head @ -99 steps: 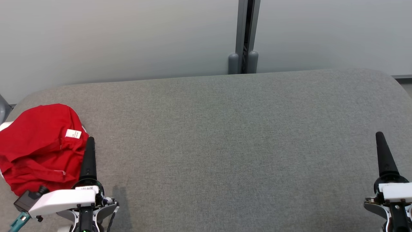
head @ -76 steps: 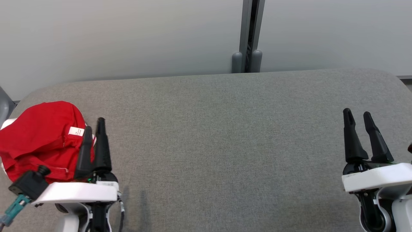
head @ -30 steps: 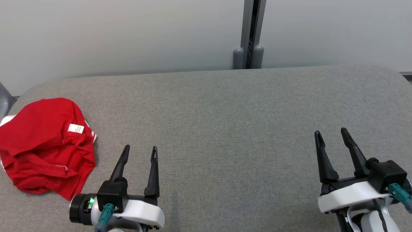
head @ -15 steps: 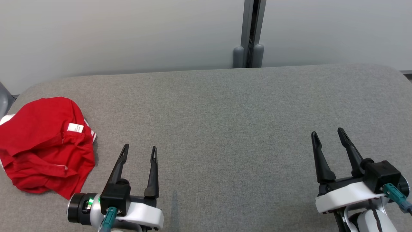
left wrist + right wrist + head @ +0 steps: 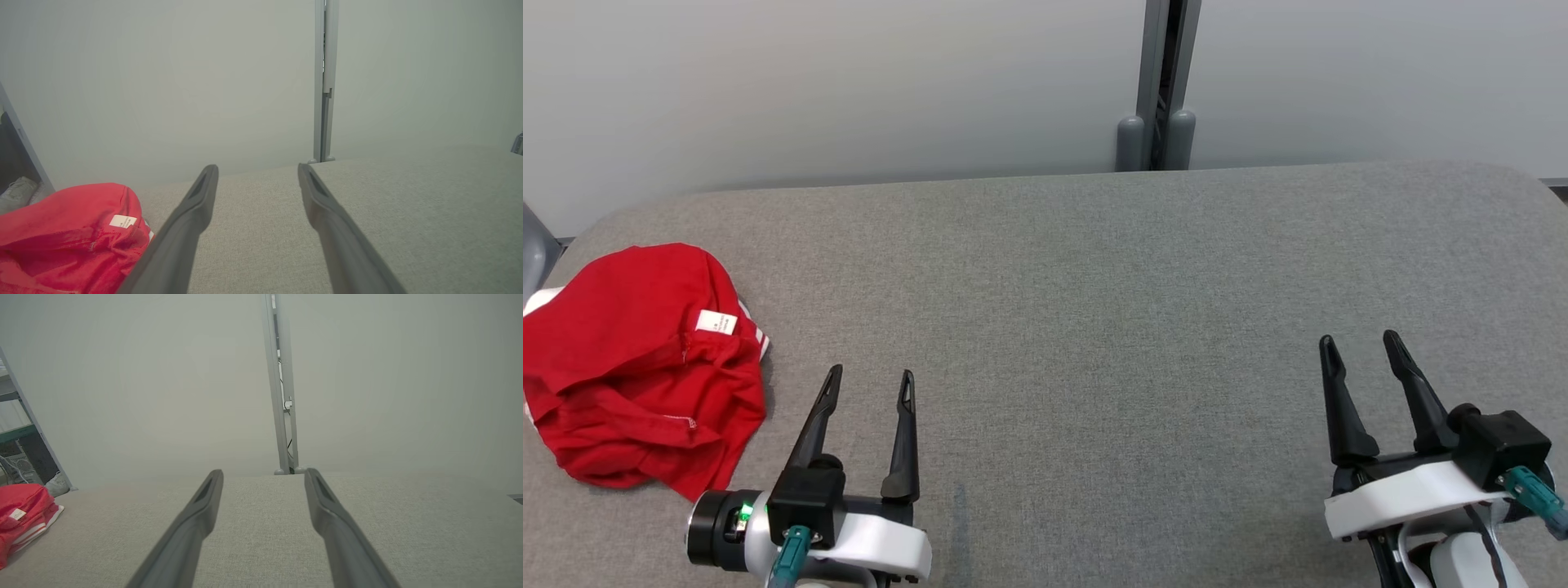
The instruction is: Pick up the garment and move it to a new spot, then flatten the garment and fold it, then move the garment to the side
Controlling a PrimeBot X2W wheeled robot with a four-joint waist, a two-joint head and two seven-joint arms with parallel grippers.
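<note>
Withdrawn from the red garment (image 5: 629,359), left gripper (image 5: 871,372) is hovering nearby, jaws apart; right gripper (image 5: 1358,339) is gaping too. Moving-aside is still to come; next calls for picking the garment up.

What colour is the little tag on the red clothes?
White; the tag on the garment shows best in the head view.

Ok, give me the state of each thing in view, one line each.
red garment: bunched, not held, white label showing, at the left end of the grey table.
left gripper: open, empty, beside the garment, not touching.
right gripper: open, empty, at the table's right side.
</note>
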